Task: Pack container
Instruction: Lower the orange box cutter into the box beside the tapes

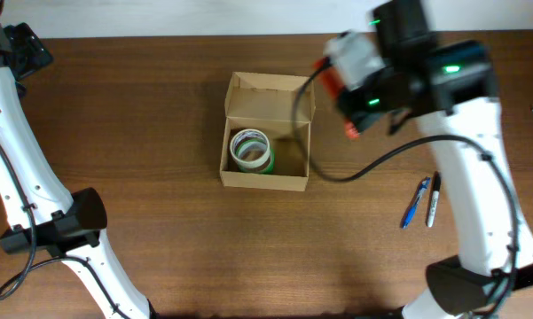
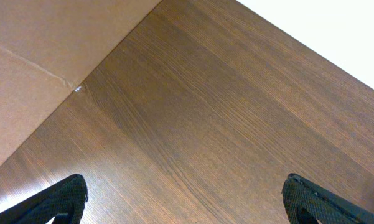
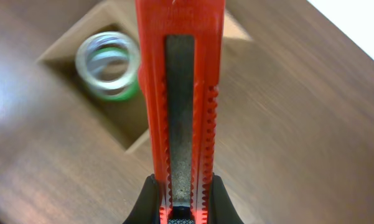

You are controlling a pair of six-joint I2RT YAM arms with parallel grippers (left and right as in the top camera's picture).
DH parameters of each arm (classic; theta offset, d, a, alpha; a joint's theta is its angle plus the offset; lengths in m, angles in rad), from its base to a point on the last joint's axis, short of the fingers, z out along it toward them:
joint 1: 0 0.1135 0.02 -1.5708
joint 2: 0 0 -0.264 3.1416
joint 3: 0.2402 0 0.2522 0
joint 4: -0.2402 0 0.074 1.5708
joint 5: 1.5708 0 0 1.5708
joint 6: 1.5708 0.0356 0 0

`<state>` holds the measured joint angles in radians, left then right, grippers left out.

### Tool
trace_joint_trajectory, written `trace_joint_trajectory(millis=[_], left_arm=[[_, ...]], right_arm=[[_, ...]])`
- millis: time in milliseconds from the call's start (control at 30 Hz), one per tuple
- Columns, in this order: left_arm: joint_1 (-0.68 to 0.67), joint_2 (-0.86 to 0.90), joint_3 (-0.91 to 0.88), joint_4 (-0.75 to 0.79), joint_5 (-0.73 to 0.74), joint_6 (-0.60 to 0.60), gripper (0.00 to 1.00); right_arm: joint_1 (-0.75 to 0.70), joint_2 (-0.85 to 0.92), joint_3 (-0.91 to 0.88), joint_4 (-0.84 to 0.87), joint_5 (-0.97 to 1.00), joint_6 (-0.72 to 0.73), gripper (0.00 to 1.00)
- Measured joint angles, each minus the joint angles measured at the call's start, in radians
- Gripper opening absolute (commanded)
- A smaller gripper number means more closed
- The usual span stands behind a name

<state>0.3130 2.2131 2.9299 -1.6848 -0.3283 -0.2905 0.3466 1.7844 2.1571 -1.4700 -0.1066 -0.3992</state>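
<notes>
Dark wood table point(image 1: 160, 230), white strip along the 12 o'clock edge.

Near centre: box point(image 1: 264, 182), tan cardboard, flap up on the 12 o'clock side, mouth open. Inside, in the 9 o'clock half: two tape rolls point(image 1: 251, 149), one white, one green, stacked. 3 o'clock half of the floor bare, in shadow.

Well off at 3 to 4 o'clock of the box: two pens point(image 1: 417, 202), one blue, one black, side by side on the wood.

Right gripper point(image 3: 180, 202): closed on one end of an orange knife point(image 3: 180, 93), with the long body pointing away from the wrist. Held in the air just past the box's 3 o'clock wall, going by the overhead view. Blade state not readable.

Left gripper point(image 2: 183, 186): wide open, empty, parked at the far 10 o'clock corner over bare wood. Tan cardboard surface point(image 2: 25, 62) at the edge of its view, identity unclear.

Step in hand, as judged: carrying the knife to the box. Tape in, knife and pens not yet packed.

Next move calls for:
- shifting toward 9 o'clock until centred over the bare half
- aligning the knife's length with the box's 12-to-6 axis or tilting it down, since it looks long against the opening
- lowering below the rim before letting go

Watch for bridging on the rim or landing on the tape.
</notes>
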Motion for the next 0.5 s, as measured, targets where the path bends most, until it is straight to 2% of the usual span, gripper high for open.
trace_joint_trajectory(millis=[233, 500], left_arm=[[0.0, 0.0, 0.0, 0.0, 0.0, 0.0, 1.0], [0.0, 0.0, 0.0, 0.0, 0.0, 0.0, 1.0]], right_arm=[[0.158, 0.138, 0.0, 0.032, 0.016, -0.143, 0.04], [0.212, 0.333, 0.0, 0.08, 0.043, -0.27, 0.04]])
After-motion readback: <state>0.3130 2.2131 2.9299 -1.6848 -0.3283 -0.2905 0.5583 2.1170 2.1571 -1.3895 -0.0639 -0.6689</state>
